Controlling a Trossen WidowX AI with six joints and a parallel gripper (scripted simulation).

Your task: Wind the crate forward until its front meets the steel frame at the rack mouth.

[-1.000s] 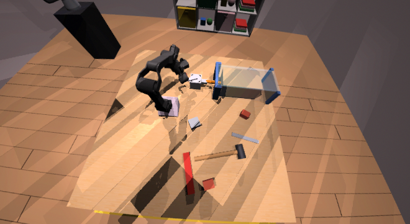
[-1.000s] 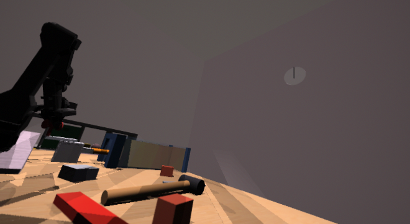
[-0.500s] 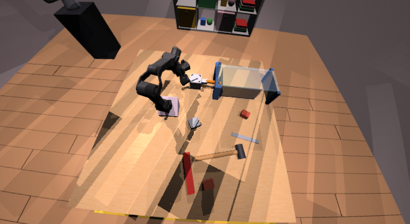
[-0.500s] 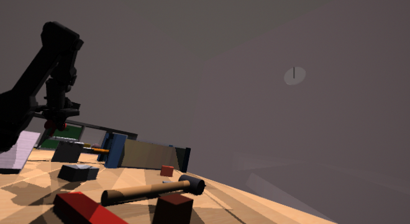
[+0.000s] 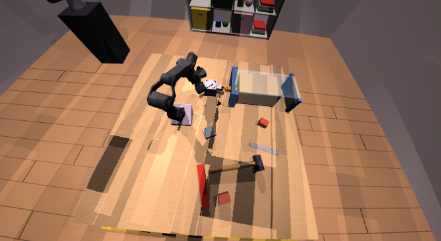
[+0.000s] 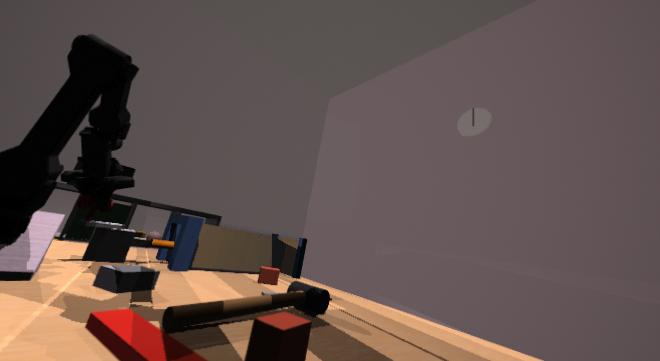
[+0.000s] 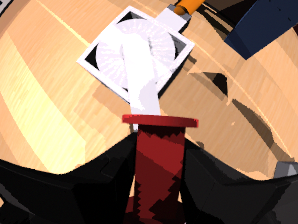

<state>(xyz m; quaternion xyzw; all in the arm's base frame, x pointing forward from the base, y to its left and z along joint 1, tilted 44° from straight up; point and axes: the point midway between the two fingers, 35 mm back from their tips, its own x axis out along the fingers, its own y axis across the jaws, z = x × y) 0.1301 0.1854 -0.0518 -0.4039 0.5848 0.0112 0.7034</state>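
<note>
Stands on a pink plate (image 5: 188,117) (image 6: 39,246) toward the left edge of the bench (image 5: 150,183) (image 6: 55,304) (image 7: 45,105). Near the far edge, holds the winch handle (image 6: 102,223) (image 7: 142,85) by its red grip (image 6: 95,203) (image 7: 160,170), with the gripper (image 5: 200,89) (image 6: 97,195) (image 7: 156,140) clamped on it, above the winch (image 5: 210,89) (image 6: 107,245) (image 7: 186,44). Leads rightward along an orange strap (image 5: 226,88) (image 6: 163,243) (image 7: 189,6) to the blue-framed cubby (image 5: 235,87) (image 6: 188,243) (image 7: 262,27) by the far right corner; cannot make out the crate inside.

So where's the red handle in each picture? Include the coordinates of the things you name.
Top: can't make it out; the gripper (image 5: 200,89) (image 6: 100,201) (image 7: 156,140) is in the way.
Exterior: left side, under the gripper.
Wrist: bottom middle, the red handle (image 6: 95,203) (image 7: 160,155) between the fingers.
Shared landmark: the winch (image 5: 210,90) (image 6: 107,245) (image 7: 167,92).
</note>
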